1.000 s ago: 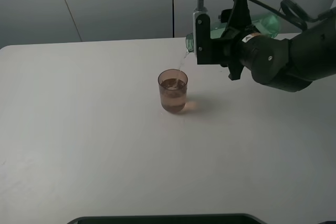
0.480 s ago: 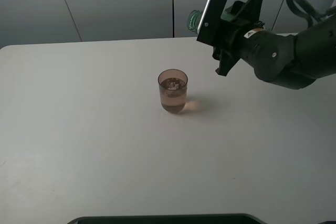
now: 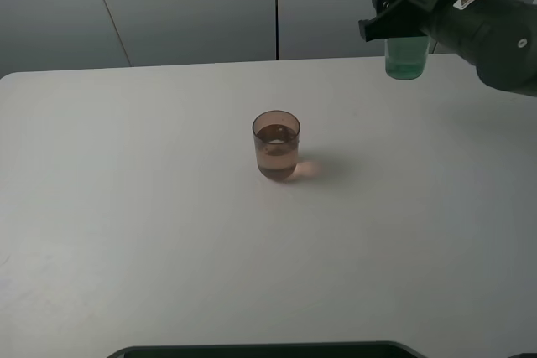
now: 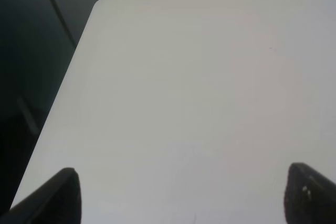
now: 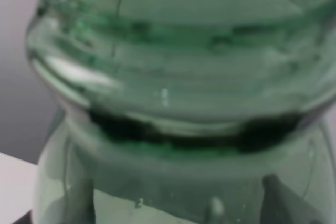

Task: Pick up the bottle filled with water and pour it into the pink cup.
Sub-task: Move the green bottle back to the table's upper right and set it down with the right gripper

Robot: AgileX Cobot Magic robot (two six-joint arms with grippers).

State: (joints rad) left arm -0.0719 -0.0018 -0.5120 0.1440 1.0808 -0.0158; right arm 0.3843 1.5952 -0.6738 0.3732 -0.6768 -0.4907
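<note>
A white table (image 3: 126, 232) stands before grey wall panels (image 3: 185, 6)

A green-tinted see-through bottle (image 5: 178, 103) fills almost the whole view, so close that it is blurred. Raised rings run across its body, one above another, with a bright glint on the side of one ring. Below them a dark band crosses the glass, and under that the surface swells out smooth and rounded. A few small droplets (image 5: 139, 202) cling there. Beside the bottle lie plain grey background and a pale sliver of tabletop (image 5: 11, 182).
</note>
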